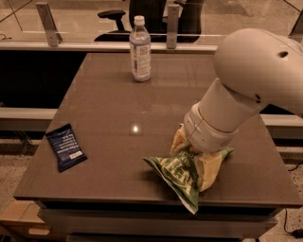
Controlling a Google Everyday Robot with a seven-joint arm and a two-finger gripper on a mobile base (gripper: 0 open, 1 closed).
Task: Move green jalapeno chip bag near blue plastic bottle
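Observation:
The green jalapeno chip bag (177, 176) lies crumpled near the table's front edge, right of centre, with its lower tip hanging over the edge. My gripper (194, 158) comes down on it from the right, with one yellowish finger (178, 140) behind the bag and the other in front of it. The jaws are closing on the bag's upper part. The blue plastic bottle (140, 49), clear with a white cap, stands upright at the table's far side, well away from the bag.
A small dark-blue flat packet (66, 147) lies near the table's left edge. The brown table (109, 99) ends at a glass partition with metal posts (47, 22). An office chair (142, 14) stands behind the glass. My big white arm (251, 80) covers the table's right side.

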